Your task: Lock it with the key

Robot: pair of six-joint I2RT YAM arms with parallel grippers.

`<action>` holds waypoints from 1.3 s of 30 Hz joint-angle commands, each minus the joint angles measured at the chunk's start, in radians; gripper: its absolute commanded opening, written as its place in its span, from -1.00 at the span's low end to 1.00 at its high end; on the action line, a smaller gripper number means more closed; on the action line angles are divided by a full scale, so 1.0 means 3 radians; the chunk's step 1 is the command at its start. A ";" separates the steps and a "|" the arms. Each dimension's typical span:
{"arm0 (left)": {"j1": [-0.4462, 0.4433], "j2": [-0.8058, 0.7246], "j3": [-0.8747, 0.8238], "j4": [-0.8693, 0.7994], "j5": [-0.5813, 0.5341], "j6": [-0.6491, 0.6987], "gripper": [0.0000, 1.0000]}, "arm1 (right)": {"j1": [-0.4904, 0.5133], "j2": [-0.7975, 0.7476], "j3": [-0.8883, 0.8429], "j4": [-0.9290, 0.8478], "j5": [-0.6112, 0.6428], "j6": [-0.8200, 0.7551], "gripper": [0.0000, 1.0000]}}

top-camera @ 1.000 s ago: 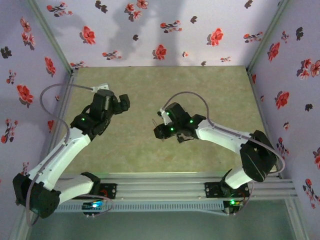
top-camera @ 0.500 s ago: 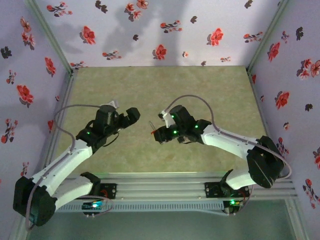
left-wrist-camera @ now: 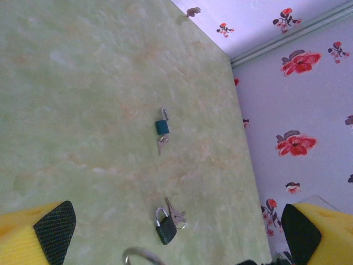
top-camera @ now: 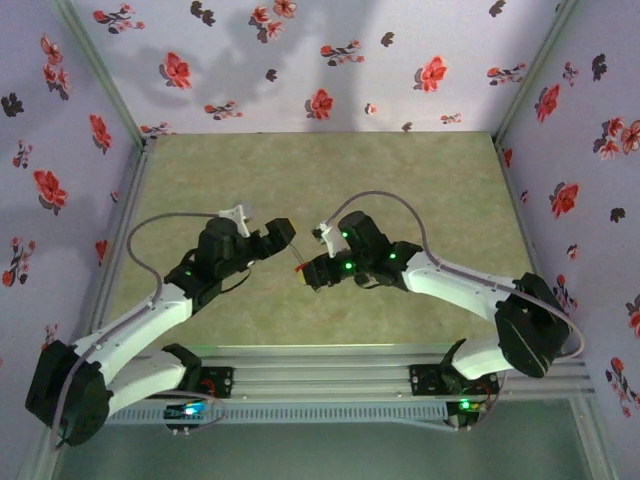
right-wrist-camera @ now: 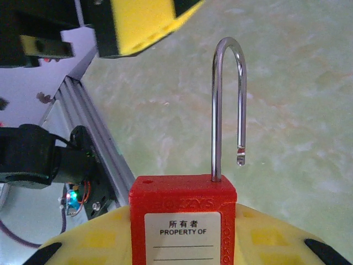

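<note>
The left arm reaches in over the counter from the near left corner. Its pincer stands wide apart, a yellow finger with a dark textured pad at either side of the left wrist view, nothing between the pads. Low in that view a curved metal piece pokes in at the edge, cut off by it; it is probably the red lock's shackle. Right of it, farther up, a blue padlock lies on the counter with small keys at its lower end. Nearer lies a black padlock, tilted, with silvery keys beside it.

Near the middle of the counter, seen from above, the two pincers are close together. The red lock is held up between the yellow fingers of the right pincer, clamped on both sides of its body. Its label faces the right wrist camera. The shackle is open, one leg in the body, the other free above it. The right arm stretches away to the right.
</note>
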 commanded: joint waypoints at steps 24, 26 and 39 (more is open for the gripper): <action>-0.0189 0.0262 -0.0467 0.1308 0.0428 -0.0374 0.99 | 0.0121 -0.0117 -0.0051 0.0164 -0.0185 -0.0087 -1.00; -0.0198 0.0265 -0.0489 0.1354 0.0440 -0.0398 1.00 | 0.0121 -0.0111 -0.0043 0.0166 -0.0185 -0.0088 -1.00; -0.0240 0.0150 -0.0683 0.1795 0.0489 -0.0599 0.99 | 0.0128 -0.0111 -0.0058 0.0162 -0.0148 -0.0087 -1.00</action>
